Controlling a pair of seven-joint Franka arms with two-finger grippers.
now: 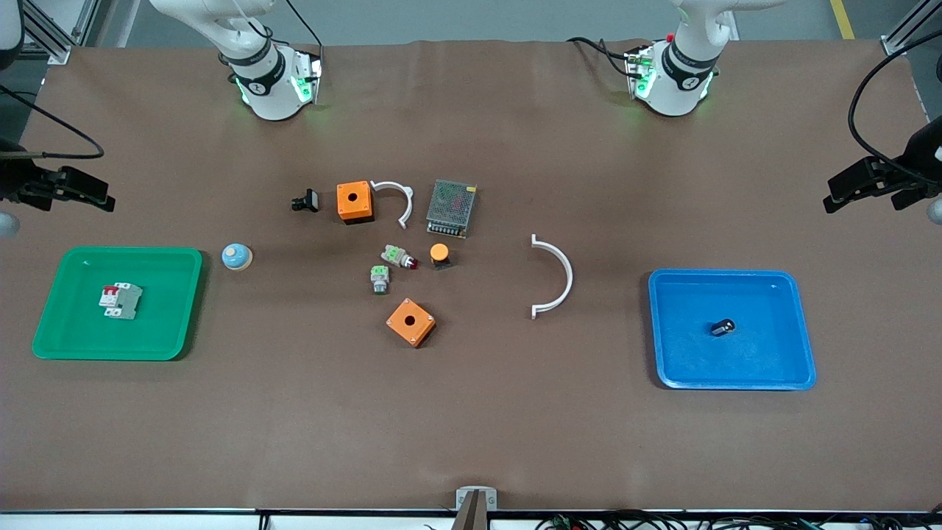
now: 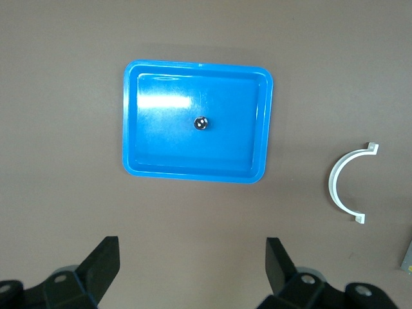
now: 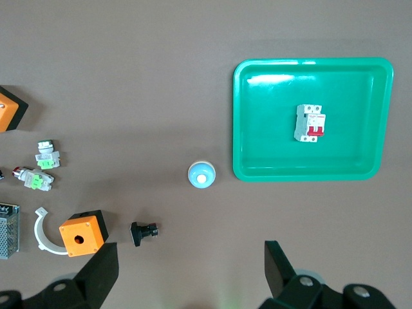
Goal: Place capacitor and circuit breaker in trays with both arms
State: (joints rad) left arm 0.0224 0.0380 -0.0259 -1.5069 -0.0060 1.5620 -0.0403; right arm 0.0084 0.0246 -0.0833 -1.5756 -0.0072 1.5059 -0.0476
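Note:
The capacitor (image 1: 723,327), a tiny black cylinder with a silvery end, lies in the blue tray (image 1: 765,361) toward the left arm's end of the table; it also shows in the left wrist view (image 2: 201,123). The circuit breaker (image 1: 121,300), light grey with red levers, lies in the green tray (image 1: 73,331) toward the right arm's end, and it shows in the right wrist view (image 3: 309,123). My left gripper (image 2: 192,257) is open and empty, high over bare table beside the blue tray (image 2: 161,151). My right gripper (image 3: 190,257) is open and empty, high over bare table beside the green tray (image 3: 270,154).
Mid-table lie two orange boxes (image 1: 355,201) (image 1: 411,322), two white curved clamps (image 1: 556,276) (image 1: 397,200), a meshed power supply (image 1: 450,208), two green-topped modules (image 1: 380,279), an orange button (image 1: 439,254), a black part (image 1: 305,200) and a blue-white dome (image 1: 237,256).

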